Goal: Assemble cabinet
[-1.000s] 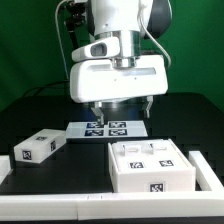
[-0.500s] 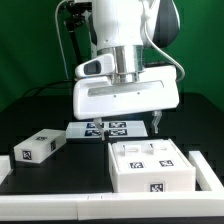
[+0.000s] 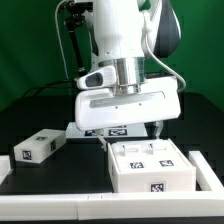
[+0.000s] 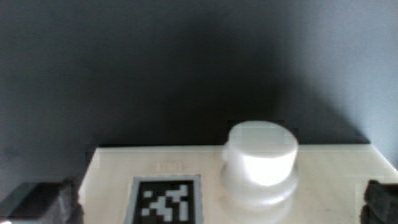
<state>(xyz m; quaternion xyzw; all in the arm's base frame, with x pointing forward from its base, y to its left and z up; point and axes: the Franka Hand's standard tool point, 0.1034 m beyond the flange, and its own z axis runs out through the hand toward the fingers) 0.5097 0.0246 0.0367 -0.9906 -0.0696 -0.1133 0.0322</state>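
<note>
Exterior view has the gripper [image 3: 127, 128] carried off the marker board [image 3: 112, 131] toward the cabinet [image 3: 150, 165], front on that view's right — jaws wide, empty, above its rear edge. A grasp likely follows — the drawer block [image 3: 38, 147] lies well apart.

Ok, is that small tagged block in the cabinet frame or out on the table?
Out. The small block lies on the table at the exterior view's left, apart from the cabinet frame.

White arm [image 3: 120, 40] near tagged cabinet frame [image 3: 150, 172], drawer block [image 3: 38, 148] well apart toward the exterior view's left
</note>
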